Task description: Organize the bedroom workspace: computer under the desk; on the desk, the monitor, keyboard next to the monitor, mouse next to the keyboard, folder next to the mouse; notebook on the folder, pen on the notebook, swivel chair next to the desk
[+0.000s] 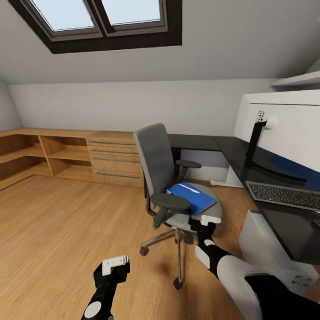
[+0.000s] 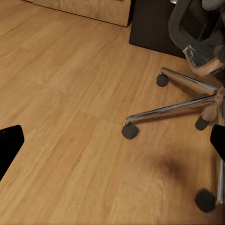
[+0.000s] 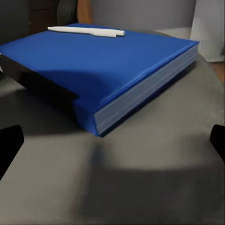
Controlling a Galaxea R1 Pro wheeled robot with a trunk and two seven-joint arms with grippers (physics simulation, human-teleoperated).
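Here: right wrist: pen (image 3: 86, 31) atop folder (image 3: 93, 65) | head: keyboard (image 1: 284, 195) on desk (image 1: 289, 226)

One swivel chair (image 1: 171, 178), one folder (image 1: 192, 198), one pen (image 1: 190, 188), one keyboard (image 1: 284, 194)

My monitor (image 1: 289, 129) runs off the head view's right edge, and so do the keyboard (image 1: 284, 195) and the table (image 1: 231, 149) beneath them. The computer (image 1: 271, 253) is half hidden under the table and behind my right arm. My right gripper (image 1: 209, 221) covers the front rim of the swivel chair (image 1: 162, 173). The armrest hides a corner of the folder (image 1: 192, 198). In both wrist views my fingertips (image 3: 9, 145) are cut by the edges.
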